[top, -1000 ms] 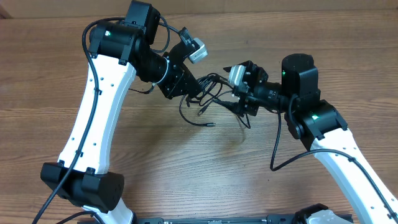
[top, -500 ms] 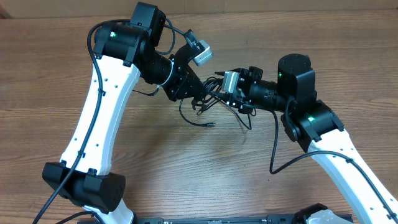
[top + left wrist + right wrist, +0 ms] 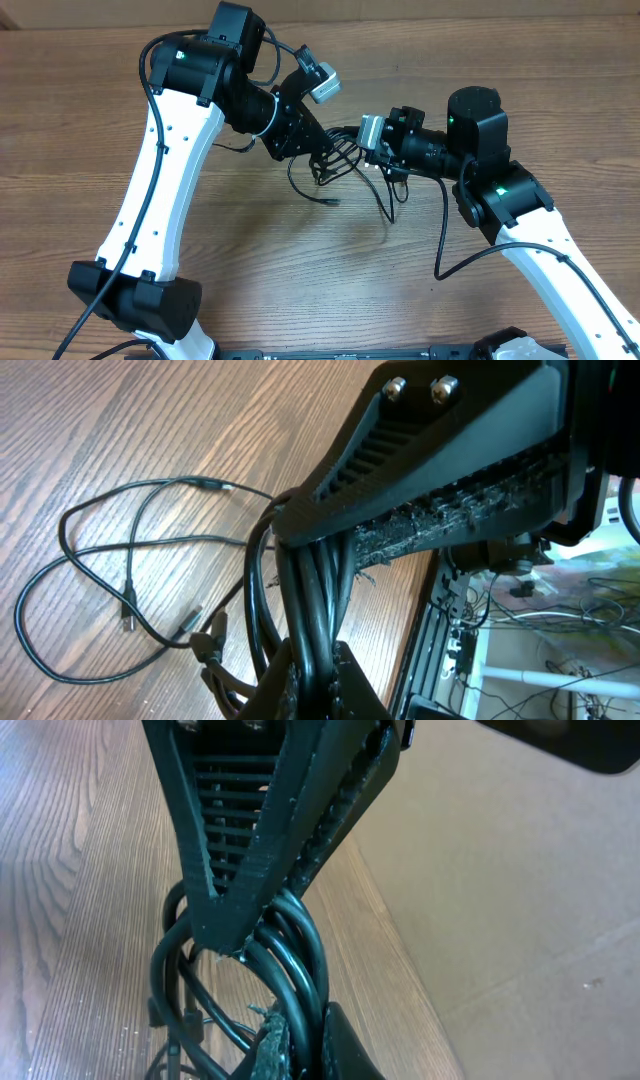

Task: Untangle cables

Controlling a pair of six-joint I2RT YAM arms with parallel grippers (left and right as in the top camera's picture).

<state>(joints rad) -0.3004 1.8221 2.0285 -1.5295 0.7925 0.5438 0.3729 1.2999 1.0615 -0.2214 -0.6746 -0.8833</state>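
A tangled bundle of thin black cables (image 3: 340, 152) hangs above the wooden table between my two grippers. My left gripper (image 3: 322, 152) comes in from the upper left and is shut on several strands (image 3: 305, 590), which run between its fingers (image 3: 350, 680). My right gripper (image 3: 355, 150) comes in from the right and is shut on looped strands (image 3: 290, 935) of the same bundle. The two grippers are very close together. Loose ends with small plugs (image 3: 330, 200) trail down above the table, and one strand (image 3: 386, 205) hangs under the right gripper.
Loose cable loops (image 3: 160, 483) hang in the air below the left gripper. The right arm's own thicker black cable (image 3: 445, 240) arcs beside its white link. The table's back edge (image 3: 420, 22) meets a tan wall.
My right gripper moved left to the bundle and shut on it. The left arm shifted slightly right with its strands, then held still.
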